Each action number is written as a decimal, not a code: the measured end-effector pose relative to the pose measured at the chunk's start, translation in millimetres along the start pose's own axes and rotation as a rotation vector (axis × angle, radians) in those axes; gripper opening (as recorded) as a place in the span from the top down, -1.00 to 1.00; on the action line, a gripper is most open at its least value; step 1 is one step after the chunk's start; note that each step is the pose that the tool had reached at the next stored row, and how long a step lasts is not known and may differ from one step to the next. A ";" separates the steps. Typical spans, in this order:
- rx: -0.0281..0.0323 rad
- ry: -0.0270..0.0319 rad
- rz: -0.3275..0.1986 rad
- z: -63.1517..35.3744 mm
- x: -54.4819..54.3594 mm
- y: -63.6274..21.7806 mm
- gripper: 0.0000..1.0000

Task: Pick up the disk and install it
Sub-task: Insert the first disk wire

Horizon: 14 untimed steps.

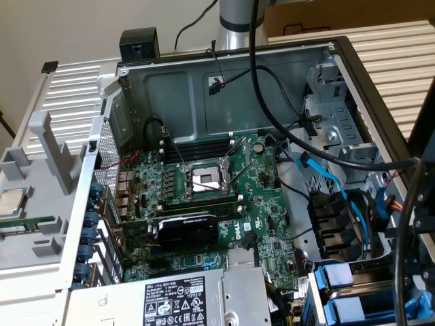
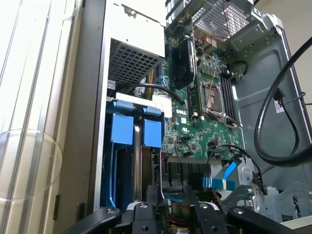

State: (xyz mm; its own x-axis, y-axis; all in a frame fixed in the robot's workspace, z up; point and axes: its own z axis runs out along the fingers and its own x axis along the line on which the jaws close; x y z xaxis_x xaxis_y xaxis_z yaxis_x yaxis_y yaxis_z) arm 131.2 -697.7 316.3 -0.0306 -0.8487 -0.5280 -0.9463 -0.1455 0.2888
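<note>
Blue-framed disk (image 2: 152,132): seated in the drive bay (image 1: 316,288), five o'clock from the motherboard (image 1: 265,204) in the exterior view; second carrier (image 2: 122,130) alongside
Gripper (image 2: 173,197): near the bay; fingers (image 2: 195,202) narrowly apart, unladen

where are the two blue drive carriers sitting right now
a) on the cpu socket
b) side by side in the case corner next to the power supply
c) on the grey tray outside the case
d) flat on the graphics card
b: the two blue carriers stand side by side inside the case, in its corner next to the power supply, at the exterior view's lower right.
</note>
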 end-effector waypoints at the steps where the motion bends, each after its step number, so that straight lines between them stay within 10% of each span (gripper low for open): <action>1: -0.0005 0.0000 0.000 0.0 -0.1 0.2 0.32; 14: -0.0052 -0.0011 0.003 0.8 0.0 2.5 0.66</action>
State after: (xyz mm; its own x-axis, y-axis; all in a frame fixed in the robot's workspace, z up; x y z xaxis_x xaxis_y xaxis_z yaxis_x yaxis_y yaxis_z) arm 128.6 -697.6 316.4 -0.0339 -0.8486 -0.5279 -0.9445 -0.1455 0.2946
